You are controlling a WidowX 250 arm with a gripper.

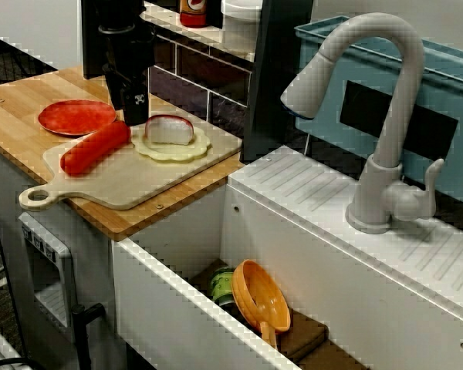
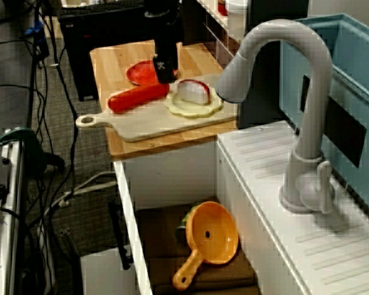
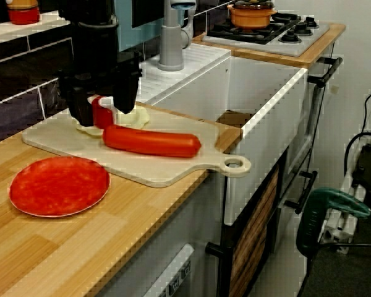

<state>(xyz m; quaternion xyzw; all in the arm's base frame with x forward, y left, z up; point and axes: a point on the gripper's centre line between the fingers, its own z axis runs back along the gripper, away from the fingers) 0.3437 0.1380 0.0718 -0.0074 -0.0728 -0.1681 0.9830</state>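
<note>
The gripper (image 1: pixel 136 114) hangs low over the cutting board (image 1: pixel 131 185), jaws spread and holding nothing. It is just behind one end of the red sausage (image 1: pixel 95 146) and beside the red-rinded cheese wedge (image 1: pixel 170 129) on its scalloped disc (image 1: pixel 174 152). A clean grip, I judge, needs the 2 fingers squared across the sausage, clear of the wedge.
</note>
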